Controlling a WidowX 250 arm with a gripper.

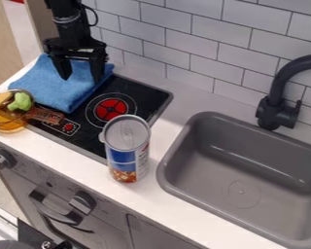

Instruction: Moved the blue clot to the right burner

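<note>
The black gripper (82, 78) hangs at the upper left over the blue cloth (53, 86), its two fingers spread apart with nothing seen held between them. The folded cloth lies on the left part of the black stovetop, covering its left side. To the right of the cloth is the right burner (111, 109), a red disc with rings around it, uncovered. Whether the fingertips touch the cloth, I cannot tell.
An amber pot (8, 123) with a green item (20, 101) in it stands at the left edge. A tall can (127, 151) stands at the stove's front right corner. Farther right are a grey sink (249, 170) and dark faucet (275, 104).
</note>
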